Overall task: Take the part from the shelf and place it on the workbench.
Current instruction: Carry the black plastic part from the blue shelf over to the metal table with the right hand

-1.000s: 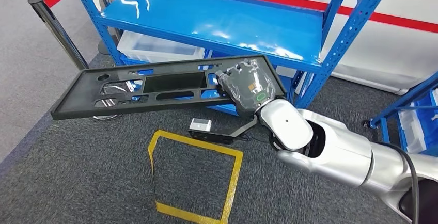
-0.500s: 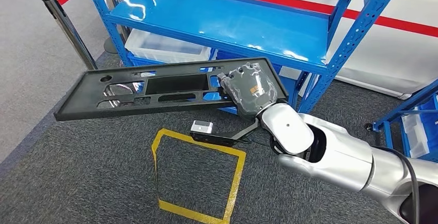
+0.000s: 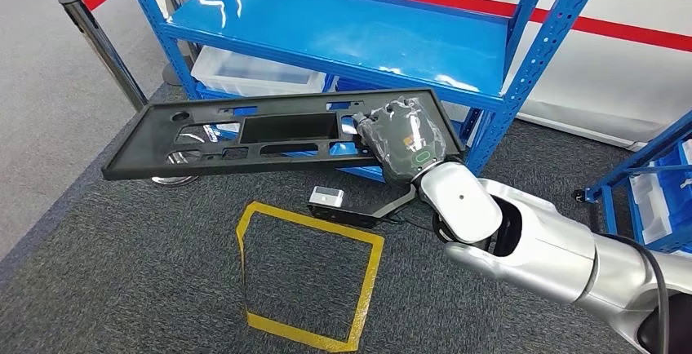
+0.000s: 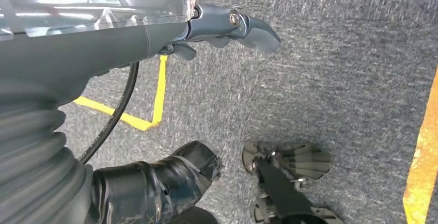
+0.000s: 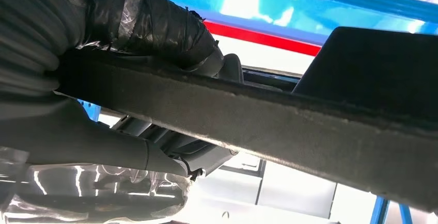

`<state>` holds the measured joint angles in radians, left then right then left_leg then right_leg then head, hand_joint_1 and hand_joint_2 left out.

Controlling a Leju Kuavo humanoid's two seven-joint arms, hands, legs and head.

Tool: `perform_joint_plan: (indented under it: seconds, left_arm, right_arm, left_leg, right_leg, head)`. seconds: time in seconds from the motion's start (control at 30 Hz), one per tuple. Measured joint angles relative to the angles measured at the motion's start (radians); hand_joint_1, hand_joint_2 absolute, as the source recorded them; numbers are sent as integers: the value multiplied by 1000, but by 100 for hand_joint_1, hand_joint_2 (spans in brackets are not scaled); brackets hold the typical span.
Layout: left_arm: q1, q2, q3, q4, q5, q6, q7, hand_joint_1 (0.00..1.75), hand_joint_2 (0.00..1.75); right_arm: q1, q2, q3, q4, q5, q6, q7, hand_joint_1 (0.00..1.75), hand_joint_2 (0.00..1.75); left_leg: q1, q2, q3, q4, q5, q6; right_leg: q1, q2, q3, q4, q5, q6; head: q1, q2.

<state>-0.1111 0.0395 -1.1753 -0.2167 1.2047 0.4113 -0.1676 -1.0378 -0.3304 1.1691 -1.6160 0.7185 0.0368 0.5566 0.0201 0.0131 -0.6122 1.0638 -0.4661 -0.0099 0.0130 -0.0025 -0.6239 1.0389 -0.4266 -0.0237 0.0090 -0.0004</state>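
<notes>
Your right hand [image 3: 405, 143] had its fingers clamped over the right end of the long black part [image 3: 269, 135], held out in front of the blue shelf [image 3: 343, 32]. Left hand [image 4: 155, 33]: open and empty. Carry it level; the long unsupported left end could sag.

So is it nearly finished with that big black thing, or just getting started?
About halfway, it seems. Done: the black panel is off the blue shelf, whose top level lies bare. In hand: the right hand grips the panel at one end, holding it above the carpet. Left: carrying it to a workbench, not in these pictures, and setting it down.
</notes>
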Motion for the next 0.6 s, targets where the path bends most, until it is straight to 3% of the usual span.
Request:
perform_joint_plan:
  seconds: [0.1,0.17,0.27,0.3,0.33,0.37,0.4,0.47,0.53,0.6]
  left_arm:
    - [-3,0,-1,0,0,0,0,0,175]
    - [-1,0,-2,0,0,0,0,0,175]
    - [0,1,-2,0,-1,1,0,0,175]
    - [0,1,-2,0,-1,1,0,0,175]
    - [1,1,-3,0,-1,1,0,0,175]
    - [2,1,-3,0,-1,1,0,0,175]
    - [2,1,-3,0,-1,1,0,0,175]
    - [1,-1,-3,0,-1,1,-1,0,175]
    - [0,-4,-3,0,-1,1,-2,0,175]
    - [1,-4,-4,0,-1,0,-3,0,175]
  right_arm:
    - [-1,-1,-2,0,11,8,6,175,175]
    - [-2,-2,-2,0,13,13,6,175,175]
    - [-2,-4,-3,0,14,18,7,175,175]
    - [-1,-4,-3,0,14,20,7,175,175]
    - [0,-4,-3,0,14,22,7,175,175]
    - [1,-4,-3,0,14,24,7,175,175]
    - [1,-4,-3,0,14,25,7,175,175]
    - [-2,-4,-3,0,14,27,7,175,175]
    - [-6,-5,-4,0,15,27,7,175,175]
    - [-7,-5,-5,0,15,28,6,175,175]
  left_leg:
    - [-3,-7,1,-19,6,18]
    - [2,-17,1,-27,16,29]
    - [6,-33,-5,-32,26,38]
    - [6,-40,-7,-32,28,38]
    - [6,-49,-9,-32,30,37]
    - [6,-58,-10,-32,31,35]
    - [6,-69,-10,-32,33,33]
    - [8,-88,-13,-32,36,27]
    - [14,-106,-22,-33,44,15]
    - [19,-127,-30,-39,54,-2]
  right_leg:
    - [2,-12,-6,3,3,11]
    - [1,-12,-14,23,-18,21]
    - [-10,-2,-77,182,-115,38]
    - [-14,-1,-99,237,-137,42]
    - [-17,-1,-108,264,-140,44]
    - [-19,0,-99,255,-125,43]
    - [-20,7,-72,207,-95,40]
    - [-21,50,-2,75,-39,28]
    - [-19,83,34,3,-21,17]
    - [-15,68,38,-12,-19,13]
  head:
    - [0,0]
    - [2,0]
    - [4,0]
    - [4,0]
    - [4,0]
    - [4,0]
    - [4,0]
    - [3,0]
    - [3,0]
    - [6,0]
